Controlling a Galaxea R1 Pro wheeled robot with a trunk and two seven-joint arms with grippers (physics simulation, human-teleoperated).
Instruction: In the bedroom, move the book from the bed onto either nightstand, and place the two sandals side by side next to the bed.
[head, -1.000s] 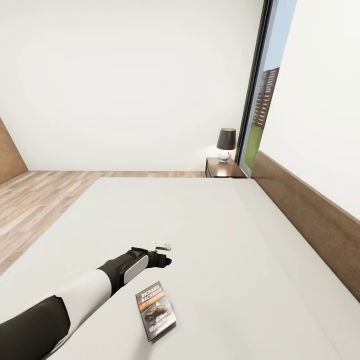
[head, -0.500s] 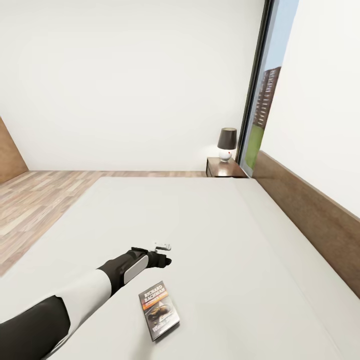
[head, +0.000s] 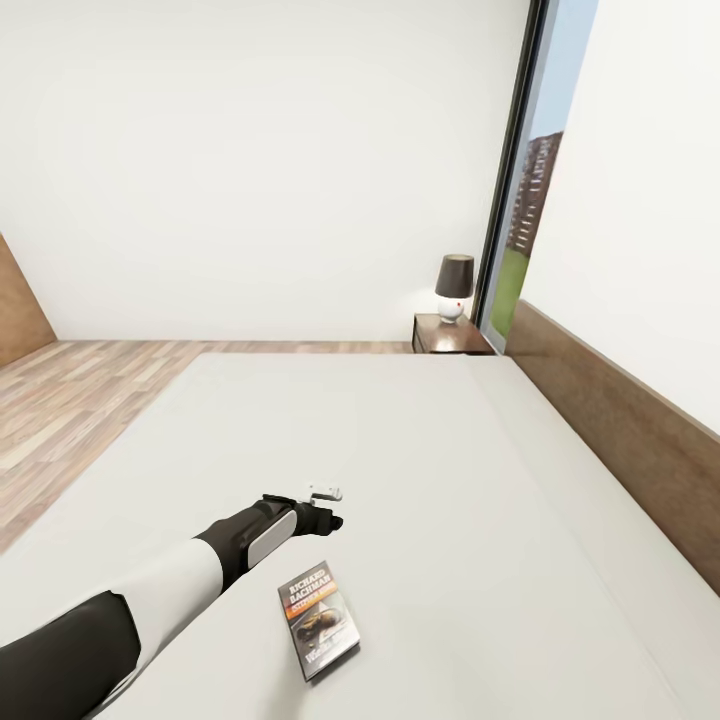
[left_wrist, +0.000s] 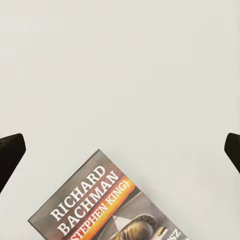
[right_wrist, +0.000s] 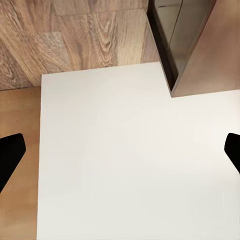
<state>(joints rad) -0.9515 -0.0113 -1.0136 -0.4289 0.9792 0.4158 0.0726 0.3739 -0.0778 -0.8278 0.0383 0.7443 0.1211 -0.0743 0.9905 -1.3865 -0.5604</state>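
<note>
Book (head: 319, 619): flat on the bed (head: 430, 470), cover up; long axis runs diagonally, title end toward the far side.
Left gripper (left_wrist: 120, 150): above the mattress just beyond the book, fingers spread wide, holding nothing.
Right gripper (right_wrist: 120, 150): fingers spread, empty.
Open room: bare mattress on all sides of the book.
Nightstand (head: 450, 336): far corner, lamp (head: 453, 288) on top.

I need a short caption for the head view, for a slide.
Left gripper hovers over the bed just beyond the book; a nightstand with a lamp stands at the far corner.
</note>
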